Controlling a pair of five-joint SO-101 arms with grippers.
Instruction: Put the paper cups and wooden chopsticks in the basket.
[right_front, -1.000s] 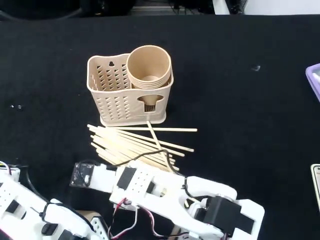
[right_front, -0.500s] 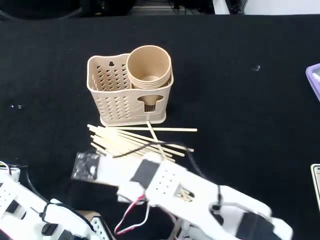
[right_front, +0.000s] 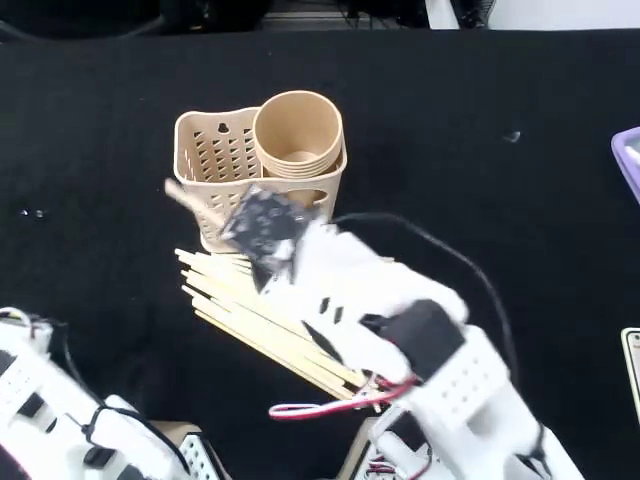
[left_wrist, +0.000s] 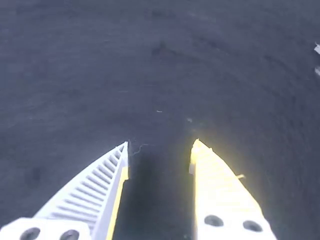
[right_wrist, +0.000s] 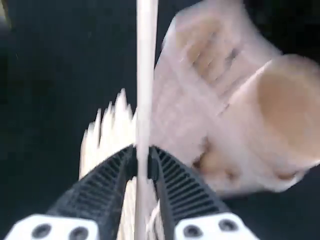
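One chopstick (right_wrist: 146, 60), straight out from right hand (right_wrist: 142, 151)

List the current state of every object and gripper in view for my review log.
basket: upright on the table.
paper cups: nested in a stack, upright in one basket compartment.
loose chopsticks: lying in a pile on the table in front of the basket.
held chopstick: lifted, clamped in the right gripper.
right gripper: shut on that chopstick, near the basket.
left gripper: open, holding nothing, over the table.
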